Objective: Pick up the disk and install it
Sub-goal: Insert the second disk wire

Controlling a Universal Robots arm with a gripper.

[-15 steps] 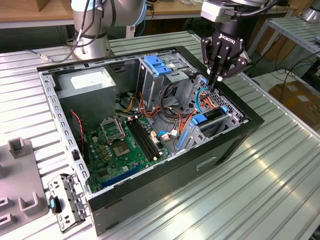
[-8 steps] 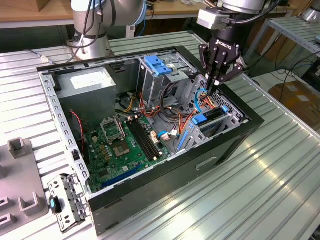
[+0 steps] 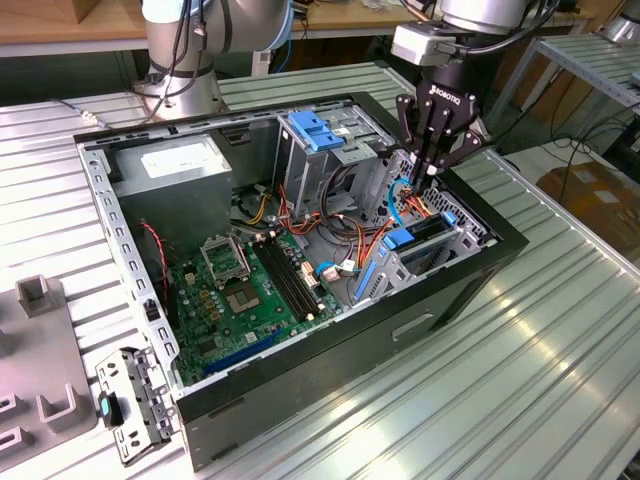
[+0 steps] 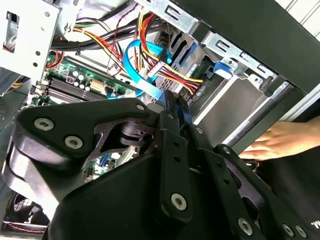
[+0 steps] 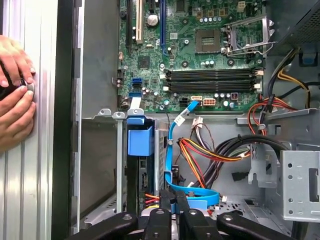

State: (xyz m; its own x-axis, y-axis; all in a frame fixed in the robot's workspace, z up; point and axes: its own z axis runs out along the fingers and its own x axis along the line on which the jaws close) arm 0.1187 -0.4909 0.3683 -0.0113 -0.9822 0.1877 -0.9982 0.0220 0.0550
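Hanging among cables at the drive cage (image 3: pixel 440 235) rim, the gripper (image 3: pixel 428 170), jaws pinched narrow.

**Colours inside the open case**

The black gripper (image 3: pixel 432 168) hangs above a bright blue ribbon cable (image 5: pixel 192 192). Beside it run red, yellow and orange wires (image 5: pixel 207 155). Beyond lies the green motherboard (image 5: pixel 185 50); nearby, a blue plastic tab (image 5: pixel 140 140) on grey metal.
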